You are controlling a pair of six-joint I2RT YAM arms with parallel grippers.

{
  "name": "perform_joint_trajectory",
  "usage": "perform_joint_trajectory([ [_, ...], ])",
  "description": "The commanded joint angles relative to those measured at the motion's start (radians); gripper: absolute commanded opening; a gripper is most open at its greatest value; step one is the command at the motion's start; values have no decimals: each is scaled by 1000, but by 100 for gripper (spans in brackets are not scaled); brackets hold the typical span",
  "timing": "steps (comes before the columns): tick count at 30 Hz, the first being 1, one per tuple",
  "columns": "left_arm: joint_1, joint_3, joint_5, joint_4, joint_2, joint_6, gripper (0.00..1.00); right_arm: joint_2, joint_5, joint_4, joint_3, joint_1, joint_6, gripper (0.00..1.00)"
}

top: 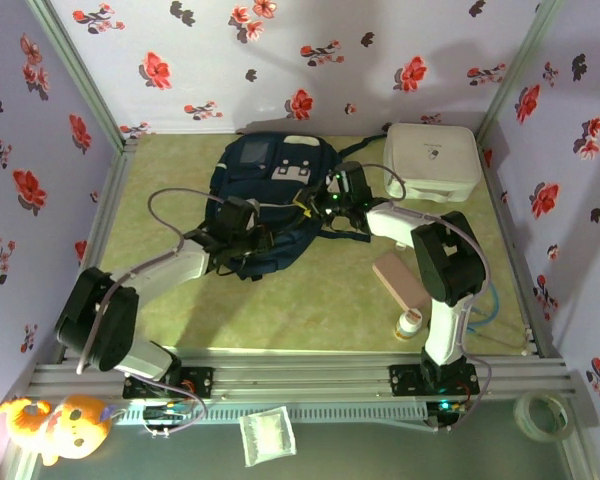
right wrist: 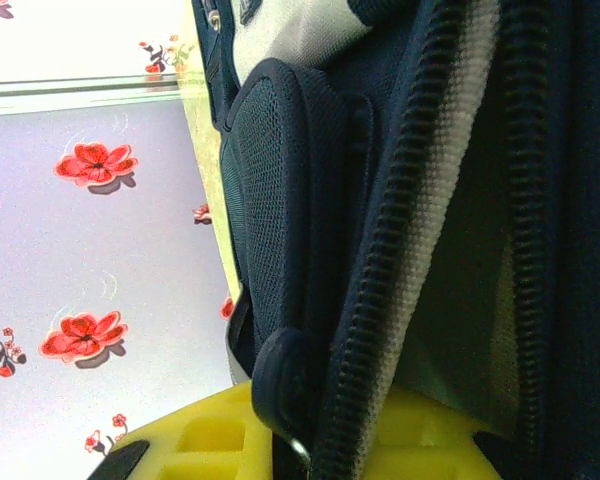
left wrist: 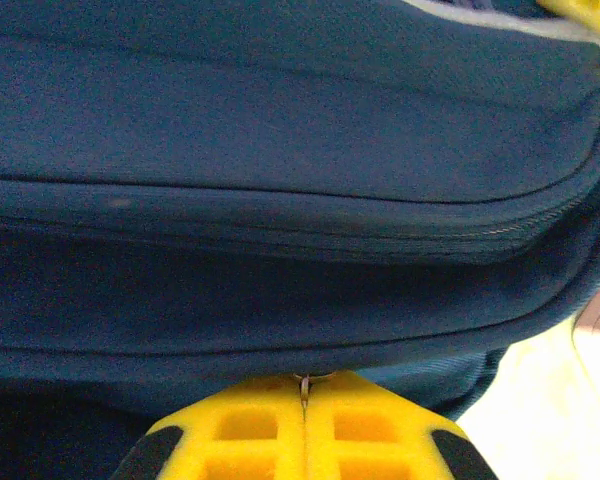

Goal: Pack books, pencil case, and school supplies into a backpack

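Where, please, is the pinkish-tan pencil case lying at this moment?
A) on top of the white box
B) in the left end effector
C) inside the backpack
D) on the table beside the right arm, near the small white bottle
D: the pencil case lies on the table beside the right arm, with the small white bottle at its near end, apart from the backpack.

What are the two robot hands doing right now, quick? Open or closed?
Left gripper: closed, seemingly pinching a small metal pull on the backpack.
Right gripper: closed on the backpack's fabric edge.
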Motion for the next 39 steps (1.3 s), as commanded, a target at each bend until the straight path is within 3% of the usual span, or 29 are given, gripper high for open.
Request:
perform_joint_trajectory([
  [1, 91, -64, -67, -26, -66, 24, 0, -47, 45, -18, -15, -64, -43, 8],
  [4, 146, -112, -15, 22, -94, 22, 0, -53, 37, 6, -29, -80, -34, 8],
  [9, 139, -91, 87, 74, -74, 59, 0, -52, 2, 24, -26, -72, -16, 12],
  [14, 83, -36, 107, 68, -39, 97, 0, -66, -18, 87, -76, -63, 58, 37],
  [19, 24, 6, 108, 73, -15, 97, 0, -121, 6, 121, -153, -53, 114, 47],
  [33, -92, 131, 126, 55, 116, 118, 0, -214, 107, 115, -272, -39, 170, 41],
  [39, -90, 125, 100, 16, 98, 160, 0, -212, 114, 113, -258, -41, 160, 24],
])
